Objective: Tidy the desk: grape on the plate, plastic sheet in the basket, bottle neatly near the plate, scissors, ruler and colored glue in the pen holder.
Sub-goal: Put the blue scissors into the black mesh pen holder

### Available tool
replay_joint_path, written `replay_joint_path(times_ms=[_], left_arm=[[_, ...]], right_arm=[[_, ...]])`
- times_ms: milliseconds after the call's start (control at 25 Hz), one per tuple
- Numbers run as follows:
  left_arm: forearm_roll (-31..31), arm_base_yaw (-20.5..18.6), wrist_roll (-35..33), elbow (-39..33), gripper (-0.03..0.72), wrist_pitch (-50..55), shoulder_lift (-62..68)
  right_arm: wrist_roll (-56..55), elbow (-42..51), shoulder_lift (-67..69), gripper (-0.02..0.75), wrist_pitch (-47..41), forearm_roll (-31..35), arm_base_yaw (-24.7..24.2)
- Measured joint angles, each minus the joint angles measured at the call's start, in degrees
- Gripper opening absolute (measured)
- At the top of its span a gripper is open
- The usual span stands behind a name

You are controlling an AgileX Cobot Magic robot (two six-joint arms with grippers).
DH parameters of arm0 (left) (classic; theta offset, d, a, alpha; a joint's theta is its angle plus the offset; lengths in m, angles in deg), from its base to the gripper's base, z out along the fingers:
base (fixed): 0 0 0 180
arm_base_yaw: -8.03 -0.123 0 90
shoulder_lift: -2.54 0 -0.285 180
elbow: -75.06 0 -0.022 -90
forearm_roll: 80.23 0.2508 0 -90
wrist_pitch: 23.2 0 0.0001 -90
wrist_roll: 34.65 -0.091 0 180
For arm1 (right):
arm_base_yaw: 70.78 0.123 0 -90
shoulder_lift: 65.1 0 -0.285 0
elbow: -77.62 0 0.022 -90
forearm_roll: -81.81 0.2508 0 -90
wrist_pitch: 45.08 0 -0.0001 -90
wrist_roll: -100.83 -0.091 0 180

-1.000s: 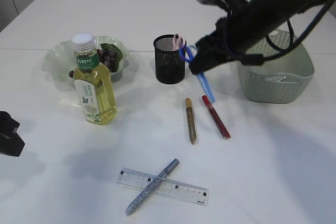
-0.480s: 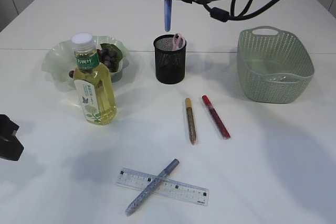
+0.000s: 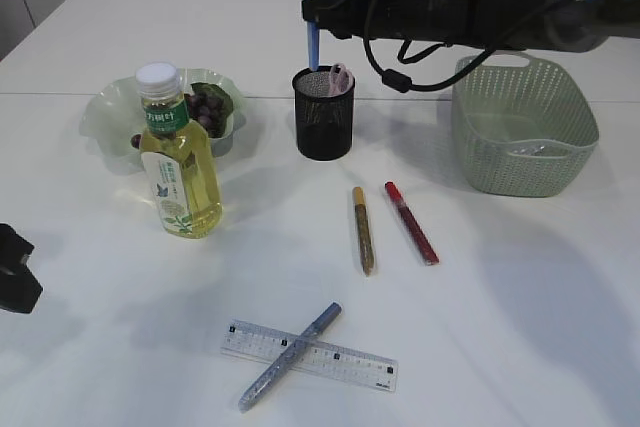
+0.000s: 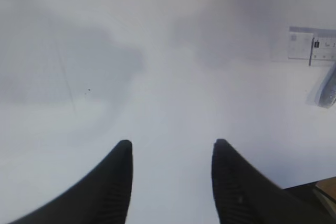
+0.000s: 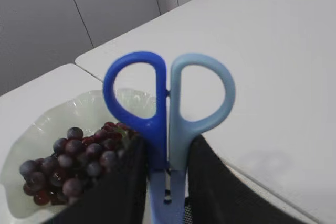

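My right gripper (image 3: pixel 318 9) is shut on the blue scissors (image 3: pixel 311 7), held upright with the handles on top and the blade tip at the mouth of the black mesh pen holder (image 3: pixel 323 117). In the right wrist view the scissors (image 5: pixel 168 98) sit between my fingers (image 5: pixel 123 182). Grapes (image 3: pixel 206 107) lie on the pale green plate (image 3: pixel 105 122). The yellow bottle (image 3: pixel 180 162) stands in front of the plate. The ruler (image 3: pixel 345 364) lies at the front with a silver glue pen (image 3: pixel 288 355) across it. My left gripper (image 4: pixel 170 145) is open over bare table.
A gold glue pen (image 3: pixel 363 230) and a red one (image 3: pixel 411 222) lie side by side in front of the holder. The green basket (image 3: pixel 575 137) stands at the right with something clear inside. A pink item (image 3: pixel 340 77) sticks out of the holder. The ruler's end (image 4: pixel 310 45) shows at the left wrist view's right edge.
My right arm lifted the scissors from beside the pen holder, swung them left above it, then lowered them so the blades point into its mouth. The left gripper barely moved.
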Motion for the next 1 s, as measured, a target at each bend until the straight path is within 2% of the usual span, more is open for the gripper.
replay_joint_path(times_ms=[120, 200, 360, 440, 640, 760, 840, 1000], left_arm=[[0.0, 0.0, 0.0, 0.0, 0.359, 0.0, 0.0], [0.0, 0.0, 0.0, 0.0, 0.358, 0.0, 0.0], [-0.2, 0.0, 0.0, 0.0, 0.351, 0.0, 0.0], [-0.4, 0.0, 0.0, 0.0, 0.351, 0.0, 0.0], [-0.5, 0.0, 0.0, 0.0, 0.350, 0.1, 0.0], [-0.6, 0.0, 0.0, 0.0, 0.350, 0.2, 0.0], [-0.6, 0.0, 0.0, 0.0, 0.350, 0.2, 0.0], [-0.6, 0.0, 0.0, 0.0, 0.350, 0.3, 0.0]], right_arm=[[1.2, 0.0, 1.6, 0.195, 0.6, 0.2, 0.0], [1.4, 0.0, 1.8, 0.224, 1.0, 0.2, 0.0], [1.6, -0.3, 1.8, 0.391, 1.1, 0.7, 0.0], [1.4, -0.3, 1.8, 0.442, 1.1, 0.7, 0.0], [-4.8, -0.3, 0.1, 0.465, 1.8, -0.7, 0.0], [-18.0, -0.3, -3.7, 0.468, 3.5, -9.7, 0.0], [-31.7, -0.3, -6.9, 0.468, 3.5, -20.2, 0.0], [-61.5, -0.3, -13.3, 0.448, -3.6, -47.9, 0.0]])
